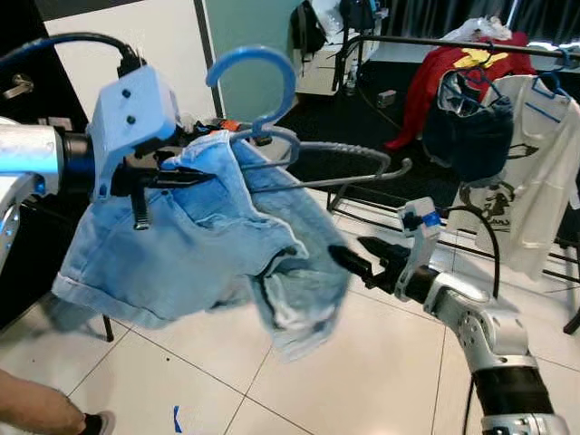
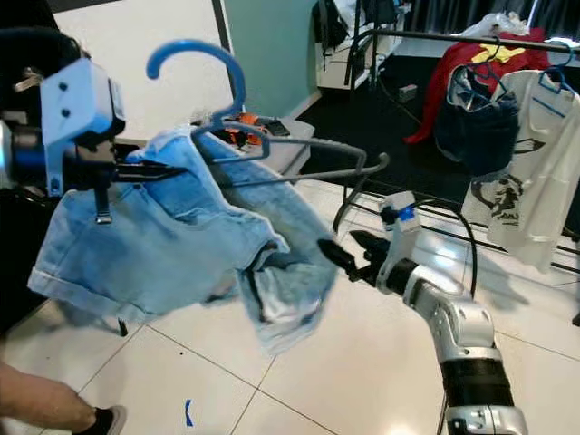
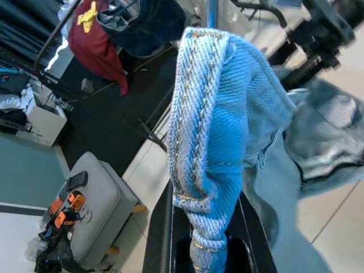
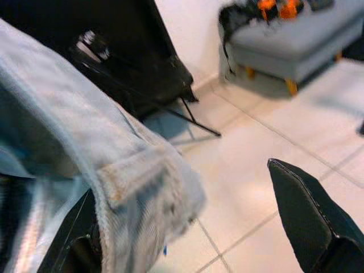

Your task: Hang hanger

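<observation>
Light blue denim shorts [image 1: 199,254] hang on a hanger with a blue hook [image 1: 263,68] and a grey bar [image 1: 362,156]. My left gripper [image 1: 192,177] holds them up at the left, shut on the waistband [image 3: 202,142], which is pinched between its black fingers [image 3: 159,233]. My right gripper [image 1: 359,256] stands open at the shorts' lower right edge. In the right wrist view a denim hem [image 4: 136,176] lies against one finger [image 4: 77,239], while the other finger [image 4: 307,216] is well apart. The clothes rail [image 1: 426,41] runs across the back right.
A red garment [image 1: 435,77], a navy one [image 1: 471,136] and a white T-shirt [image 1: 530,181] hang on the rail. A grey ottoman [image 2: 292,152] stands behind the shorts. A person's leg and shoe [image 1: 54,415] are at the lower left. The floor is white tile.
</observation>
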Available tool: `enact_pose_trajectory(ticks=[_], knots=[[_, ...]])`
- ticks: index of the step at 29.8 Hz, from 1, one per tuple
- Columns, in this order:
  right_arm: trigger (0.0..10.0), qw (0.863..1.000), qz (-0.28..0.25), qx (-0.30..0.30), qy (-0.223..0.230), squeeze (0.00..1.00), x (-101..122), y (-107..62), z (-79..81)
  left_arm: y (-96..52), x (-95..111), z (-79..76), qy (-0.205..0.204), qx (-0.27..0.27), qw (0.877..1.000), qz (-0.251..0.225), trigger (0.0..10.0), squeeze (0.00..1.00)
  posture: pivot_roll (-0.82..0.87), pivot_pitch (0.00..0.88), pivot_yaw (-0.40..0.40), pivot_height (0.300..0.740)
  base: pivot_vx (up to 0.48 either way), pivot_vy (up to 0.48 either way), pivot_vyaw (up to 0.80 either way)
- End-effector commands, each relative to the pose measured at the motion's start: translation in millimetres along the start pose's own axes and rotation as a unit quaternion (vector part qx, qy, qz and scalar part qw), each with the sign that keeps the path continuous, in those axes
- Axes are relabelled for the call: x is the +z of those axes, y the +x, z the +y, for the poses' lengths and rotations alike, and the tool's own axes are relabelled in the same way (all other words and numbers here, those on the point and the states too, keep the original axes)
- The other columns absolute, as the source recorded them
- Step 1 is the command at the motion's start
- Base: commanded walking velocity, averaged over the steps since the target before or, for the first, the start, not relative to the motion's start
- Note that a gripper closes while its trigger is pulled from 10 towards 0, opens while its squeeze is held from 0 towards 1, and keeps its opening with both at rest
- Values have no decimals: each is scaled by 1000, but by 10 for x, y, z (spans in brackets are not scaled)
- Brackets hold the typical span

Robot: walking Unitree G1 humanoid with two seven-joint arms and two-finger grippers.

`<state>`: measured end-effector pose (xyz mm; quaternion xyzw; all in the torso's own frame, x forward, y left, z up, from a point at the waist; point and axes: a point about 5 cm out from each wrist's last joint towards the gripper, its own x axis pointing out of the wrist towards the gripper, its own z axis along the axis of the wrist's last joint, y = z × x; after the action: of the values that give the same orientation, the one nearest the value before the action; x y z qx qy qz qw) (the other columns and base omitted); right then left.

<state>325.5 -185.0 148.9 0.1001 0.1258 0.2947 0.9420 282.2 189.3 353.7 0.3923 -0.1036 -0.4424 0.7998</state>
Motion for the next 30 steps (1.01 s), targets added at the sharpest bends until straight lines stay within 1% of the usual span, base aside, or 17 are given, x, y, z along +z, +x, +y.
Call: enact_pose_trajectory(ticks=[1, 3, 5, 8, 9, 10, 11, 12, 13, 16, 18, 22, 25, 26, 27, 29, 30], knots=[[10000, 1000, 21, 3, 11, 0, -92, 40, 43, -25, 130, 39, 14, 18, 999, -24, 0, 0, -82, 0, 65, 736, 0, 0, 0], [10000, 1000, 27, 5, 16, 0, -102, 50, 58, -18, 150, 32, 14, 17, 999, -28, 0, 0, -82, 0, 65, 736, 0, 0, 0], [10000, 999, 51, -3, 17, 0, -152, 70, 61, -11, 175, 27, 14, 19, 999, -31, 0, 0, -81, 0, 62, 736, 0, 0, 0], [10000, 998, 57, -6, 17, 0, -166, 78, 59, -10, 181, 27, 13, 20, 999, -32, 0, 0, -81, 0, 62, 736, 0, 0, 0], [10000, 997, 73, -19, 25, 0, -203, 74, 27, -15, 169, 43, 15, 29, 999, -25, 0, 0, -83, 0, 59, 736, 0, 0, 0], [1373, 995, 84, -40, 38, 0, -217, 70, -27, -21, 152, 55, 16, 37, 999, -19, 0, 0, -86, 0, 57, 736, 0, 0, 0], [1373, 995, 84, -40, 38, 0, -217, 70, -27, -21, 152, 55, 16, 37, 999, -19, 0, 0, -86, 0, 57, 736, 0, 0, 0], [0, 993, 88, -56, 53, 0, -212, 63, -79, -25, 140, 64, 17, 43, 999, -15, 0, 0, -88, 0, 55, 736, 0, 0, 0], [0, 993, 88, -56, 53, 0, -212, 63, -79, -25, 140, 64, 17, 43, 999, -15, 0, 0, -88, 0, 55, 736, 0, 0, 0], [0, 989, 79, -91, 82, 0, -152, 60, -185, -24, 133, 64, 15, 49, 999, -14, 0, 0, -91, 0, 53, 736, 0, 0, 0], [0, 989, 72, -100, 85, 0, -122, 56, -211, -25, 123, 62, 15, 51, 999, -12, 0, 0, -90, 0, 52, 736, 0, 0, 0], [0, 988, 65, -104, 89, 0, -93, 53, -226, -29, 107, 63, 15, 54, 998, -8, 0, 0, -91, 0, 51, 736, 0, 0, 0], [0, 988, 54, -107, 95, 0, -33, 48, -239, -31, 47, 55, 18, 57, 998, 6, 0, 0, -91, 0, 51, 736, 0, 0, 0], [0, 988, 41, -106, 104, 0, 45, 40, -242, -37, -24, 32, 21, 59, 998, 18, 314, 0, -92, 0, 52, 736, 0, 0, 0], [0, 988, 29, -104, 113, 0, 122, 28, -246, -46, -89, 3, 23, 58, 998, 26, 2902, 0, -93, 0, 53, 736, 0, 0, 0], [0, 988, 29, -104, 113, 0, 122, 28, -246, -46, -89, 3, 23, 58, 998, 26, 2902, 0, -93, 0, 53, 736, 0, 0, 0], [0, 987, 21, -103, 119, 0, 175, 18, -249, -52, -132, -26, 25, 54, 998, 31, 5255, 0, -93, 0, 53, 736, 0, 0, 0]])
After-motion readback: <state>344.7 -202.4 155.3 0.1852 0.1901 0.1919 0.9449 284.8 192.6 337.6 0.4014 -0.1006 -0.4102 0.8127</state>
